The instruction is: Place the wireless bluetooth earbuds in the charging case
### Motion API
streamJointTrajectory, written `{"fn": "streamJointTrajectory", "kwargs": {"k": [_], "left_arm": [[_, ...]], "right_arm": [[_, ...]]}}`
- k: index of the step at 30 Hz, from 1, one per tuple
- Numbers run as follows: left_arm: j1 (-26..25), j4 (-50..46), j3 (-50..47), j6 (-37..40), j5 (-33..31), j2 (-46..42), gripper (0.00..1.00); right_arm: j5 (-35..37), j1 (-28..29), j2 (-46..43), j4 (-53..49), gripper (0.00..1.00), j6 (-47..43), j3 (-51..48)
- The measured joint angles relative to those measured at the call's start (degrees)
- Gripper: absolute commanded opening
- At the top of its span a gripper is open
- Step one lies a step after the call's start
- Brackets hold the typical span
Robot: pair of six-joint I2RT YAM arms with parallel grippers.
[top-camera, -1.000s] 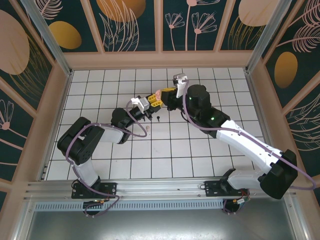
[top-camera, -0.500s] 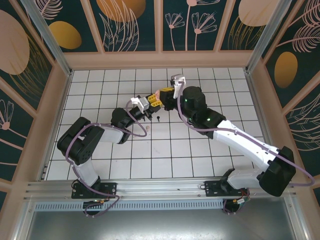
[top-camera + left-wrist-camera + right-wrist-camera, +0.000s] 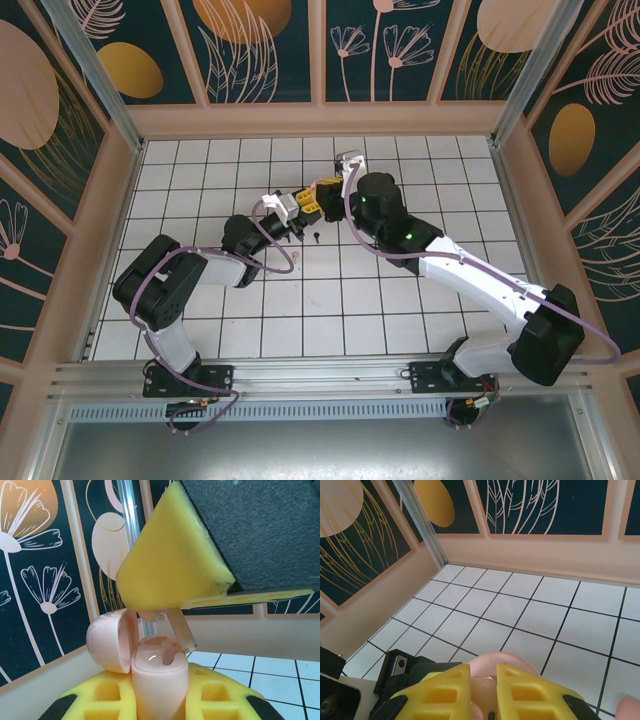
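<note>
Grip: left pincer (image 3: 160,702) clamps charging case (image 3: 159,677); right pincer (image 3: 484,692) pinches pale earbud (image 3: 176,627).

Charging case (image 3: 159,677) and earbud (image 3: 178,628): pale glossy pink; jaws of the left gripper (image 3: 158,697) and right gripper (image 3: 483,680): bright yellow, backed in dark grey. Tabletop (image 3: 330,300): white tiles ruled by a dark grid. Walls (image 3: 400,60): dark teal panels with gold ovals and cream line-drawn leaves and flowers, framed in peach.

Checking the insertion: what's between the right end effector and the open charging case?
A pale pink earbud, gripped by the right end effector, just above the charging case, in the left wrist view.
</note>
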Motion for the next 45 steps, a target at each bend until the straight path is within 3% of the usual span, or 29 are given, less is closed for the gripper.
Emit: {"fn": "streamJointTrajectory", "kwargs": {"k": [45], "left_arm": [[0.0, -5.2, 0.0, -0.5, 0.4, -2.6, 0.0]], "right_arm": [[2.7, 0.7, 0.6, 3.7, 0.09, -4.6, -1.7]]}}
